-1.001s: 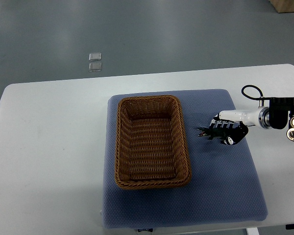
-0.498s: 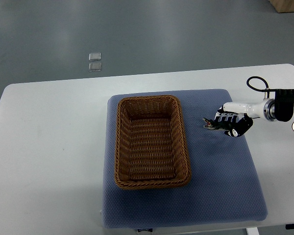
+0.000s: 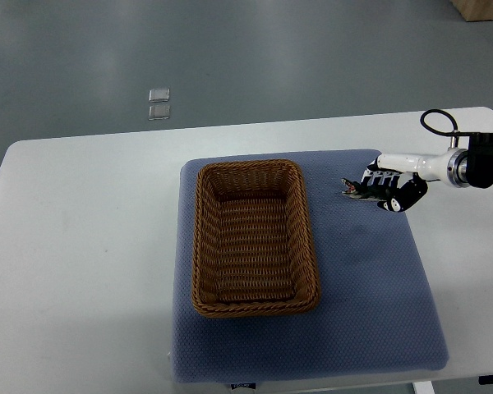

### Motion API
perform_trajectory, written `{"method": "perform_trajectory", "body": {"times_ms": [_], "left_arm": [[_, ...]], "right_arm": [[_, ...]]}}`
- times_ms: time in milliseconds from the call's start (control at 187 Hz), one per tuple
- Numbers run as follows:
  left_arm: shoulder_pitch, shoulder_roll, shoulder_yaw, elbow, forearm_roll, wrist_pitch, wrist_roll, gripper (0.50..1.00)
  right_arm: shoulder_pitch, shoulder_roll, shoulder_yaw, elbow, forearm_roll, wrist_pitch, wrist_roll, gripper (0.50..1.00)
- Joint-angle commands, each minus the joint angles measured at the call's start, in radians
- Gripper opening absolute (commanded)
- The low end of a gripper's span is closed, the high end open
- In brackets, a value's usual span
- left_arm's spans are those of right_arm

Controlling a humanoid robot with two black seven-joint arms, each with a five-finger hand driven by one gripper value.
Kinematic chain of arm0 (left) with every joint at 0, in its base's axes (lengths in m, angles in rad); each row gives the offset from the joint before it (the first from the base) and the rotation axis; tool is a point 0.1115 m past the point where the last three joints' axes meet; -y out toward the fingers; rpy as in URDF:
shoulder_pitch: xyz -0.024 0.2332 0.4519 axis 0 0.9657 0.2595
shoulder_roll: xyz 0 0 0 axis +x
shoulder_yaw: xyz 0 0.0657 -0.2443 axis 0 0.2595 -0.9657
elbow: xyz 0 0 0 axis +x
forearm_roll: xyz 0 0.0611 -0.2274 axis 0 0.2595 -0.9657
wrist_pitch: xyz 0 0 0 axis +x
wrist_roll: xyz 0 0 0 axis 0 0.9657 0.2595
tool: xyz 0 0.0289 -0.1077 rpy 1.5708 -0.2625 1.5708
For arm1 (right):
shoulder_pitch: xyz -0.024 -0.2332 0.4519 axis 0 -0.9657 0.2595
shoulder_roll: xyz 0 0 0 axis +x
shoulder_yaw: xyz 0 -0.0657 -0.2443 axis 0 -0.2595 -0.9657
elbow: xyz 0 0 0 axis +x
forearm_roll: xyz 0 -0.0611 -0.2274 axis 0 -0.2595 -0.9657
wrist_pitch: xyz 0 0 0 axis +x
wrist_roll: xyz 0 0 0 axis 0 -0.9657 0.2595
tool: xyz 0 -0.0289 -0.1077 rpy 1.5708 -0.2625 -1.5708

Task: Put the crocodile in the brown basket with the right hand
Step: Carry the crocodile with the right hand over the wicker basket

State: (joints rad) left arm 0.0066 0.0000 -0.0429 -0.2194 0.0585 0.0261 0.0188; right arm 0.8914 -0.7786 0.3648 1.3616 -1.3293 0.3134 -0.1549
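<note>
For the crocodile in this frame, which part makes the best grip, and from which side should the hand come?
The body behind the head, from the right. The crocodile is small and slim, its snout pointing left toward the brown basket. The right hand wraps its rear part that way, leaving the head free.
</note>
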Motion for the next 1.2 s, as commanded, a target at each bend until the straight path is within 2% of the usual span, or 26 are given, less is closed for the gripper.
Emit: {"method": "perform_trajectory", "body": {"times_ms": [0, 369, 739, 1194], "left_arm": [[0.000, 0.000, 0.000, 0.000, -0.002, 0.000, 0.001, 1.000], [0.000, 0.000, 0.001, -0.001, 0.000, -0.002, 0.000, 1.000], [0.000, 0.000, 0.000, -0.011, 0.000, -0.002, 0.000, 1.000], [0.000, 0.000, 0.000, -0.024, 0.000, -0.002, 0.001, 1.000]], "right_arm": [[0.032, -0.008, 0.000, 0.001, 0.001, 0.001, 0.000, 0.609], [0.144, 0.010, 0.003, 0.017, 0.021, 0.030, 0.011, 0.609], [0.170, 0.243, -0.004, 0.008, 0.038, 0.026, 0.018, 0.609], [0.133, 0.366, -0.014, -0.048, 0.033, -0.051, 0.048, 0.611]]}}
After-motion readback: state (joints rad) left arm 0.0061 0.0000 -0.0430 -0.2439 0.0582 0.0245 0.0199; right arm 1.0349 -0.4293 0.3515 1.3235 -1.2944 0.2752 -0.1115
